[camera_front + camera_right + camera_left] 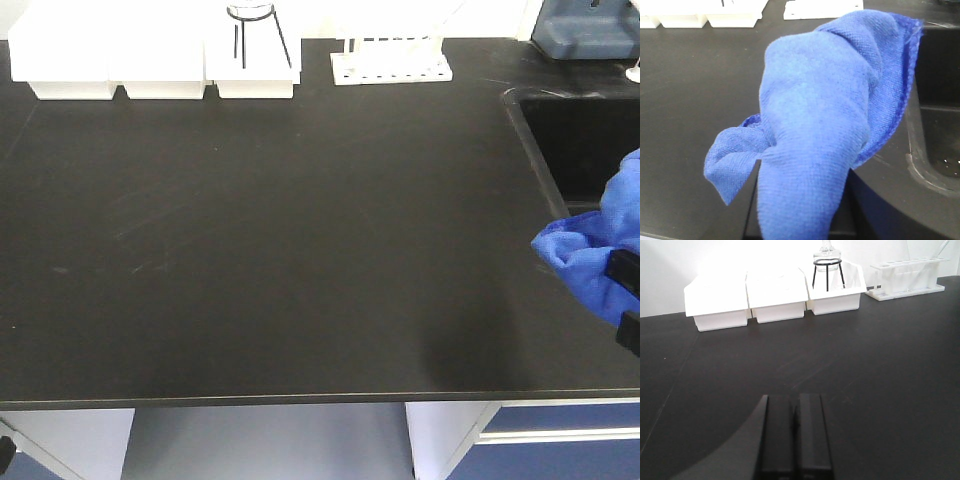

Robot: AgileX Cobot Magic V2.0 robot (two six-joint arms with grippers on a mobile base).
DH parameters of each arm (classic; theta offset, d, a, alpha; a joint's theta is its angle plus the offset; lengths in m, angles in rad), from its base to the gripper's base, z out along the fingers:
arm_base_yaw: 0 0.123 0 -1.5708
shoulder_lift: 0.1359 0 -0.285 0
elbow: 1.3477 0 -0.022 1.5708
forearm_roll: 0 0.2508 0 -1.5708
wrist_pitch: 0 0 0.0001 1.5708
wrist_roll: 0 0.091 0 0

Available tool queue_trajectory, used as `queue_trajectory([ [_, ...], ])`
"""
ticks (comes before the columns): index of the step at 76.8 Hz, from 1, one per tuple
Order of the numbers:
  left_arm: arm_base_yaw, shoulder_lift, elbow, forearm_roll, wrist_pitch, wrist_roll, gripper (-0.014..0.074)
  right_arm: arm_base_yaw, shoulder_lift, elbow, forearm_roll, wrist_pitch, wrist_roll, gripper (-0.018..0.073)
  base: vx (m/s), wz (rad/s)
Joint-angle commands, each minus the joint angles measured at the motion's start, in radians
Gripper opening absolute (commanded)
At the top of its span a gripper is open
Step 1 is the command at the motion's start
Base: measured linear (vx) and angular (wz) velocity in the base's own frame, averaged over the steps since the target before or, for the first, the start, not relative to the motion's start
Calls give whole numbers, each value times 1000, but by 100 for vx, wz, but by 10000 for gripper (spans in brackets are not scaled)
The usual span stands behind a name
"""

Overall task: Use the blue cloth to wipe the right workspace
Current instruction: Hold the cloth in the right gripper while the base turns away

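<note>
The blue cloth point(825, 125) hangs bunched and wrinkled from my right gripper point(628, 300), which is shut on it at the right edge of the front view. It is just in front of the sink's near corner. In the right wrist view the cloth covers the jaws, and dark fingers peek out on both sides of it. My left gripper point(795, 437) is shut with nothing in it and hovers over bare black countertop point(880, 380). This counter has a sink and white racks. The right workspace is in view.
A sink basin point(580, 130) is sunk into the counter at the right. Along the back stand three white bins point(150, 70), a wire tripod with a flask point(250, 30), a white tube rack point(390, 65) and a grey-blue device point(585, 30). The counter's front edge point(300, 400) runs below.
</note>
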Motion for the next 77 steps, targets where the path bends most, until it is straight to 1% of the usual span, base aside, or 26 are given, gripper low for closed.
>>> queue_trajectory([
  [1,-7,0,-26,-1,-83,-2,-6,-4,4,-29,1,-70,2,-4,0,0],
  [50,-7,0,-26,-1,-83,-2,-6,-4,4,-29,1,-69,1,-4,0,1],
  [77,-7,0,-26,-1,-83,-2,-6,-4,5,-29,1,-68,1,-4,-7,2],
])
